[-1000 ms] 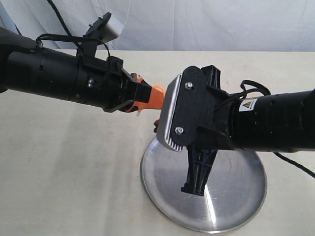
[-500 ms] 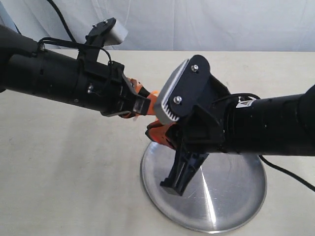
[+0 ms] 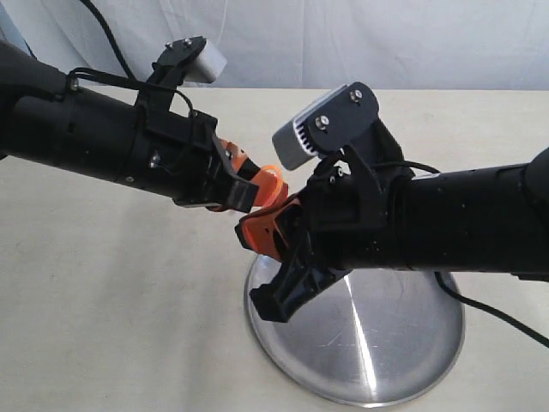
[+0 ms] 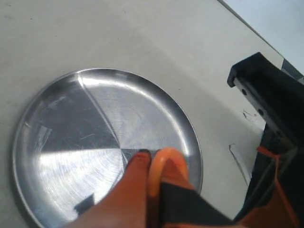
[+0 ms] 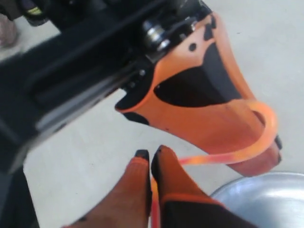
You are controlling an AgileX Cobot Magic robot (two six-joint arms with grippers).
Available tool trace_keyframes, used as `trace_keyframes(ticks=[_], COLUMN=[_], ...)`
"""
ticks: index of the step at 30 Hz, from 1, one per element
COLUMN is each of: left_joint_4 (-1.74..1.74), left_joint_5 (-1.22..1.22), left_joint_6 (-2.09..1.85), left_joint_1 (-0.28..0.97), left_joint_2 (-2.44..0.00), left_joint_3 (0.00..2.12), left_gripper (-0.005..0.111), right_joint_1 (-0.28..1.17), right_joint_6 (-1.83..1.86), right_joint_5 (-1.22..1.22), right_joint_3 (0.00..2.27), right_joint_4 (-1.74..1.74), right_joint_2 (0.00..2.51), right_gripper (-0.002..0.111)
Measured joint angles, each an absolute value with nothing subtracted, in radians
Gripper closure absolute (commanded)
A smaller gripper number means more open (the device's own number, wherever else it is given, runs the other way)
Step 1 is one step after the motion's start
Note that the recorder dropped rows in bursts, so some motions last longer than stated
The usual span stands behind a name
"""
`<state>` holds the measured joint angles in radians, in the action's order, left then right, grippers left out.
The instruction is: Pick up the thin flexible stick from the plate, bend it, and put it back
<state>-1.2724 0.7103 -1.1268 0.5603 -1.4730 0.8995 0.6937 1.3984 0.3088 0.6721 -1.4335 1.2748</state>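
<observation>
Beige tabletop under a white curtain, with the plate lying bare at lower centre of the exterior view. Above its upper-left rim, both arms nose to nose. One end of the thin flexible stick pinched tight in the left gripper. The other end clamped between the closed fingers of the right gripper, at bottom centre of the right wrist view. Between them, an orange arc curling out around the left fingertip. Ends brought close and angled toward each other, evidently to force that bend. Held aloft, off the steel, for room to curl. Bend apparently well formed; return to the plate not yet made.
</observation>
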Motion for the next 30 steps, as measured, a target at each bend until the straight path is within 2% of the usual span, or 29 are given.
trace_keyframes(ticks=[13,24,27,30], left_joint_4=[-1.246,-1.212,-1.212,-1.212], left_joint_5=[0.716,0.758,0.759,0.761], left_joint_6=[-1.156,-1.146,-1.135,-1.122], left_joint_1=[0.562,0.562,0.562,0.562], left_joint_2=[-1.456,-1.455,-1.455,-1.455], left_joint_3=[0.900,0.900,0.900,0.900], left_gripper=[0.107,0.106,0.099,0.080], right_joint_1=[0.694,0.694,0.694,0.694], right_joint_6=[1.132,1.102,1.102,1.102], right_joint_5=[0.328,0.374,0.376,0.385], right_joint_3=[0.672,0.672,0.672,0.672], right_joint_4=[-1.448,-1.448,-1.448,-1.448], right_joint_2=[1.275,1.275,1.275,1.275], right_gripper=[0.109,0.109,0.109,0.109])
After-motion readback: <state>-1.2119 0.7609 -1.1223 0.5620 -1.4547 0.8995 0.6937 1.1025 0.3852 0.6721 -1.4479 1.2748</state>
